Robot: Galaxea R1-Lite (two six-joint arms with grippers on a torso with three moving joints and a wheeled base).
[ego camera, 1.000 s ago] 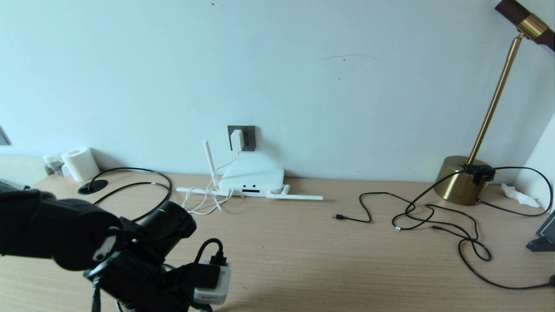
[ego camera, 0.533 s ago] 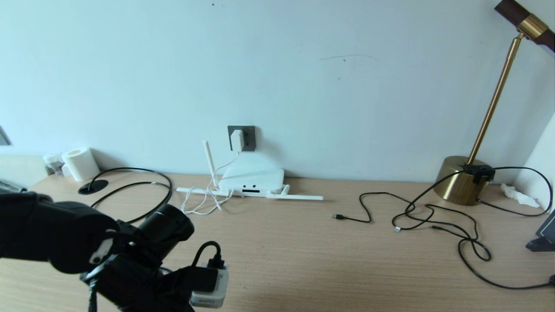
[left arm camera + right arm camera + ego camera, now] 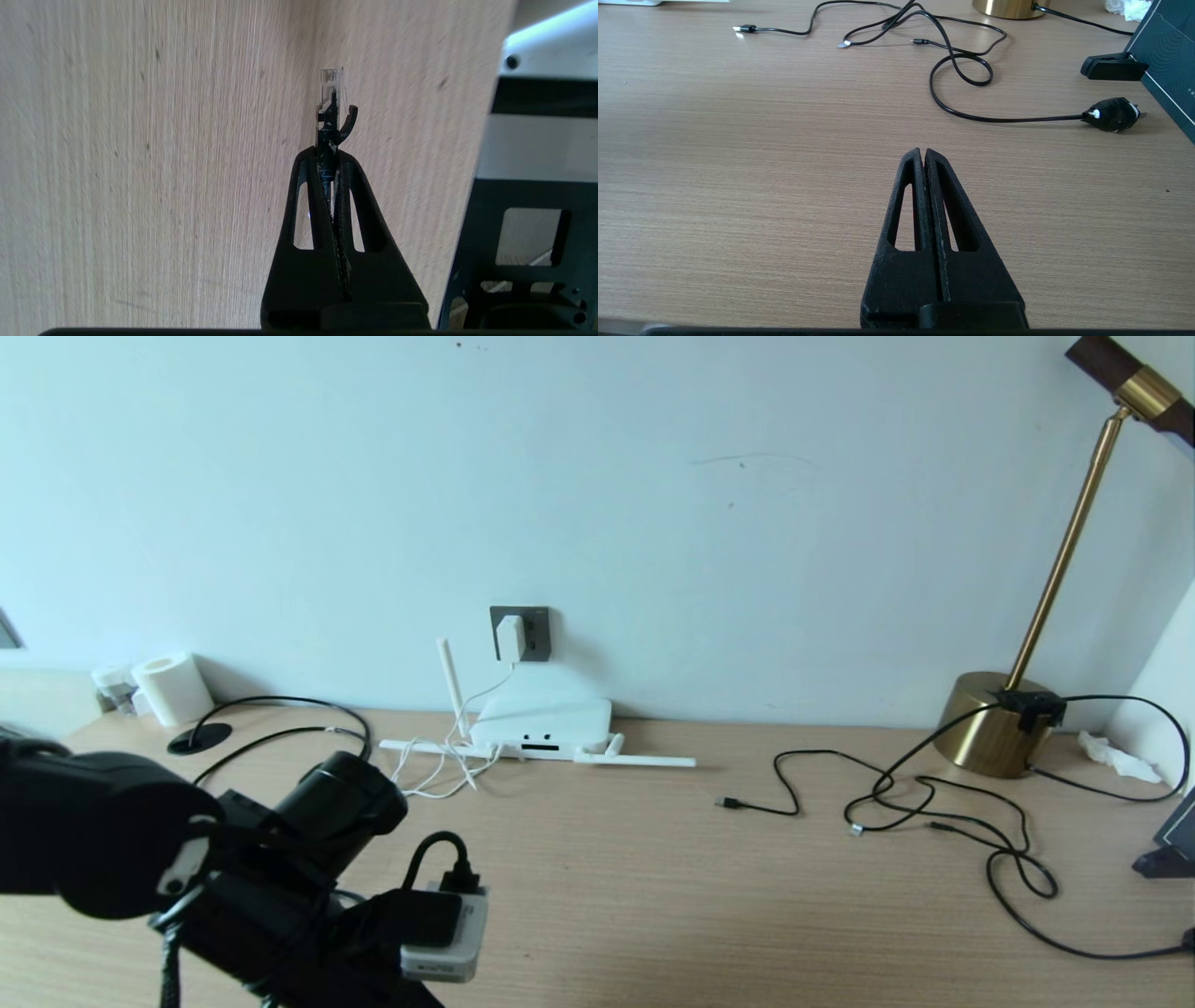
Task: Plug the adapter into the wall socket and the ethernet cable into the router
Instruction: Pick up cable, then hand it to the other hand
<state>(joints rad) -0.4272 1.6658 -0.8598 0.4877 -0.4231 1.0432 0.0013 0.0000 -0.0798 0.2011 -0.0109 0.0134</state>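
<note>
Holding now: your left gripper (image 3: 329, 154) is clamped tight on the ethernet cable (image 3: 330, 100) just behind its clear clip plug, which sticks out past the fingertips above the desk (image 3: 140, 163).
Left arm: it sits low at the near left of the desk in the head view, well short of the router (image 3: 541, 721).
Right gripper: your right gripper (image 3: 923, 156) hangs over bare desk near the front, fingers pressed together with nothing between them; leave it parked.
Adapter: the adapter (image 3: 510, 639) already sits in the wall socket (image 3: 532, 633) above the router, its white cord (image 3: 439, 765) looping down to the desk, so that half looks done.
Router: it lies flat against the wall, dark ports facing you, one antenna (image 3: 451, 683) upright and others lying flat.
Step in hand: carry the plug forward to a port and seat it.
Doing it well: turn the wrist so the plug points at the port face, and bring it in level and square.
Clip side: the latch tab shows on one side of the plug; which way the port wants it I cannot tell from here, so check before you push.
Watch: keep clear of the white cord and the upright antenna, and brace for the light router to slide back.
</note>
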